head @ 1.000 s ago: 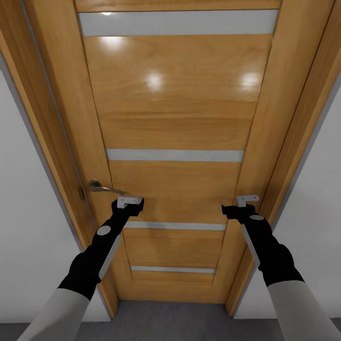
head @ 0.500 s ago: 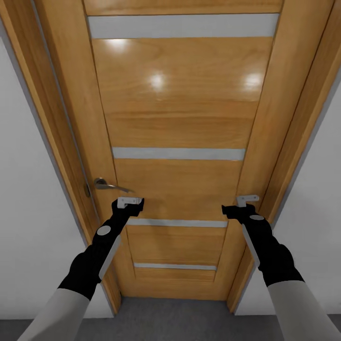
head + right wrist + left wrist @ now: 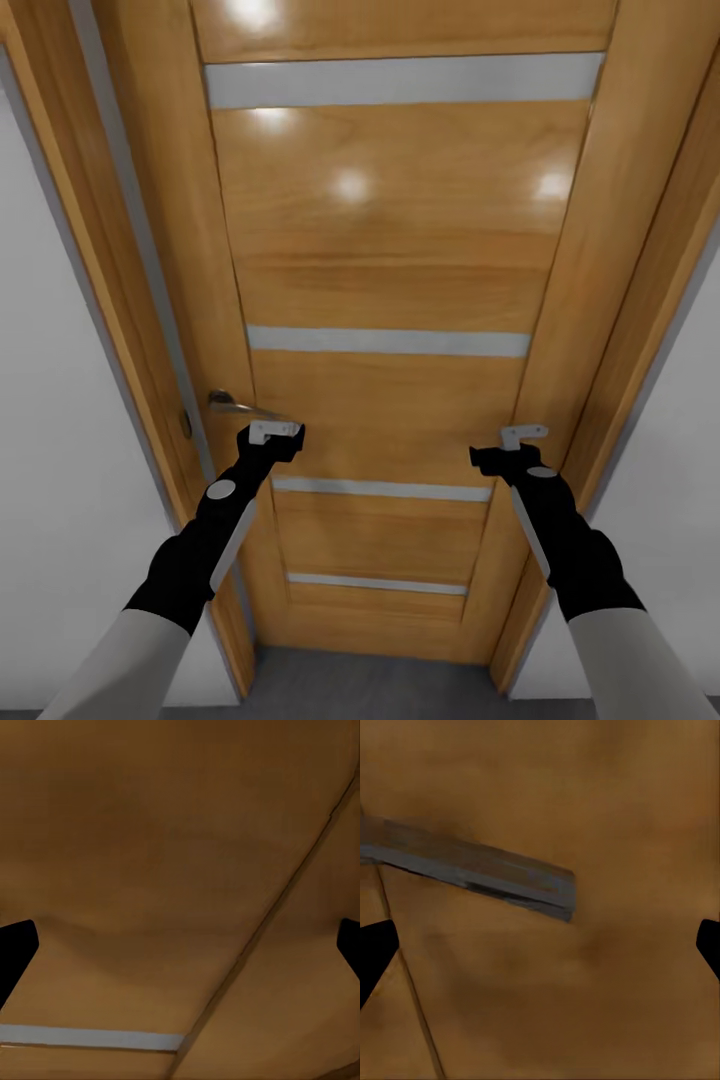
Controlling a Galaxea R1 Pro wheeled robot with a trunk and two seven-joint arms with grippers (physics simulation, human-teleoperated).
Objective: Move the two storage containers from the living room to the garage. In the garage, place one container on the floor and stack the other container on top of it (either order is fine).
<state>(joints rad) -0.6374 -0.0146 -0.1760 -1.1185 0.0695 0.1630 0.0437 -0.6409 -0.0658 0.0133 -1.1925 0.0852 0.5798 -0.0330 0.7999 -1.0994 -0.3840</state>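
Wooden panel door (image 3: 400, 250), grey floor (image 3: 380, 685)

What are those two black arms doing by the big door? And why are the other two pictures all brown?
Those arms belong to a robot in a computer simulation. The big picture comes from a camera on its head, looking down at a wooden door with grey stripes. The left gripper is beside the metal door handle, and the right gripper is near the door's other edge. Both hold nothing.

The brown pictures come from small cameras on each wrist, very close to the door. One shows the handle up close. The black bits at the edges are the fingers, spread wide apart. Below the door is grey floor.
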